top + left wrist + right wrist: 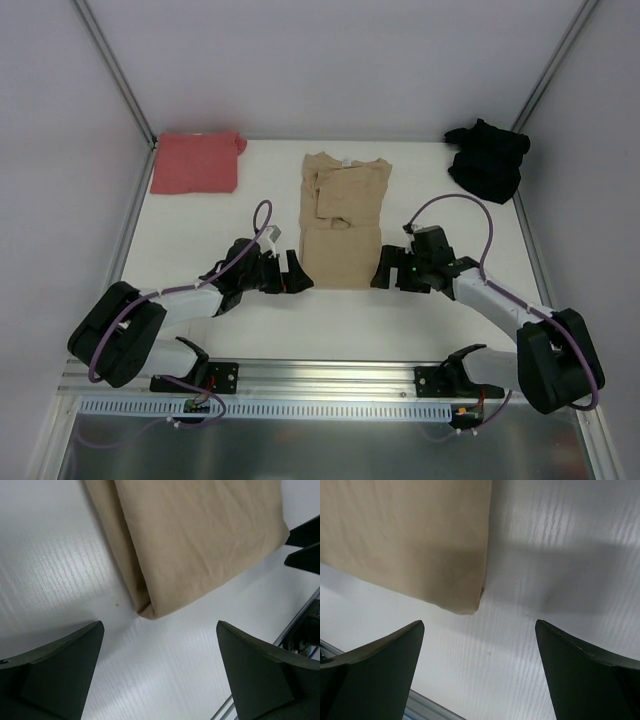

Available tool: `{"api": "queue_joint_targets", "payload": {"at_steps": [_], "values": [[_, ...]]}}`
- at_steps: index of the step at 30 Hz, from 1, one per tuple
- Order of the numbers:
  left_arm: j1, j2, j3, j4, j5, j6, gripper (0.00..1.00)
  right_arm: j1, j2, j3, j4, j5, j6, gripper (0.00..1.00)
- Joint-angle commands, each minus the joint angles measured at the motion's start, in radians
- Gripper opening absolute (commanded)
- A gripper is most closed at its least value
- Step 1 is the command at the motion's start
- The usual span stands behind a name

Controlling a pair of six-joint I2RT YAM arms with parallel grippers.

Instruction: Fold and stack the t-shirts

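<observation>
Salmon-red t-shirt (195, 162) is seen folded at ten o'clock on the table (400, 320). The left gripper (285, 274) is held empty, jaws spread, at the seven o'clock corner of the tan t-shirt (343, 220), which is folded at centre. The right gripper (397, 272), likewise spread and empty, is held at its five o'clock corner. The black t-shirt (487, 160) is bunched at two o'clock.
</observation>
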Motion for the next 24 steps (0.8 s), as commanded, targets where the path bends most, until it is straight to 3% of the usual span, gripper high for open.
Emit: {"api": "queue_joint_targets", "payload": {"at_steps": [1, 9, 17, 20, 21, 23, 24], "values": [[0.011, 0.016, -0.025, 0.122, 0.068, -0.047, 0.99, 0.017, 0.022, -0.026, 0.123, -0.044, 0.063, 0.99], [0.011, 0.119, -0.016, 0.216, 0.073, -0.08, 0.99, 0.056, 0.108, -0.04, 0.224, -0.061, 0.109, 0.96], [0.007, 0.2, -0.004, 0.277, 0.103, -0.116, 0.95, 0.071, 0.173, -0.035, 0.299, -0.072, 0.129, 0.8], [0.007, 0.217, -0.001, 0.284, 0.111, -0.116, 0.76, 0.073, 0.191, -0.035, 0.318, -0.075, 0.135, 0.73], [0.008, 0.22, 0.001, 0.284, 0.116, -0.116, 0.52, 0.076, 0.194, -0.035, 0.321, -0.077, 0.137, 0.7], [0.006, 0.225, 0.004, 0.281, 0.123, -0.113, 0.26, 0.076, 0.2, -0.04, 0.338, -0.086, 0.143, 0.54], [0.006, 0.228, 0.005, 0.28, 0.125, -0.111, 0.06, 0.076, 0.203, -0.041, 0.344, -0.089, 0.143, 0.45]]}}
